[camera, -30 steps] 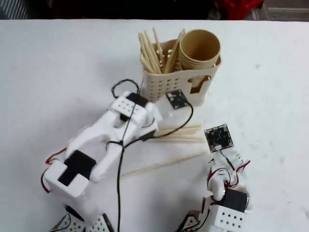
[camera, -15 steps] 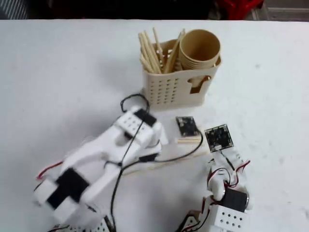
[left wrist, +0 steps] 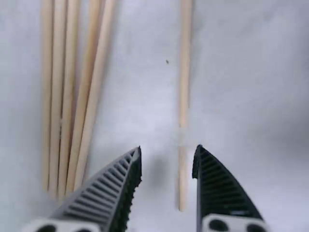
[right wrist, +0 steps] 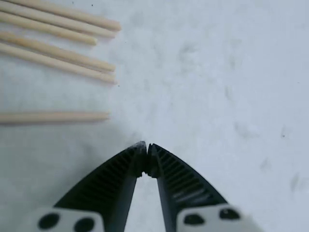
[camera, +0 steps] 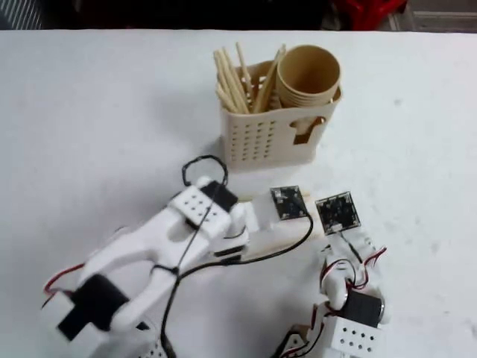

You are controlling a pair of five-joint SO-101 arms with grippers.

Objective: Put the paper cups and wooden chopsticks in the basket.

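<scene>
Left gripper (left wrist: 167,150): jaws apart, nothing gripped, low over the table (left wrist: 251,72). A single chopstick (left wrist: 184,96) lies flat in the gap btwn them, much closer to the right jaw than to the left one. Its near end sits back past the tips, inside the gap; the rest runs straight out ahead. Can't tell whether it touches the right jaw. On the outer side of the left jaw lies a bundle of chopsticks (left wrist: 72,96), five side by side, approx parallel to the single one, w/ near ends just beside that jaw.

Basket (camera: 268,138): upright on the table, farther up it than both sets of jaws, apart from each. Paper cups (camera: 308,74) are stacked mouth-up in one end. Standing chopsticks (camera: 232,78) lean in the other end.

Right gripper (right wrist: 146,155): jaws pressed together at the tips, nothing btwn them, over bare table. Ahead of the tips & off to one side lie several chopstick ends (right wrist: 104,72), slightly fanned. A lone chopstick end (right wrist: 72,117) lies nearer the jaws, not touching them.
</scene>
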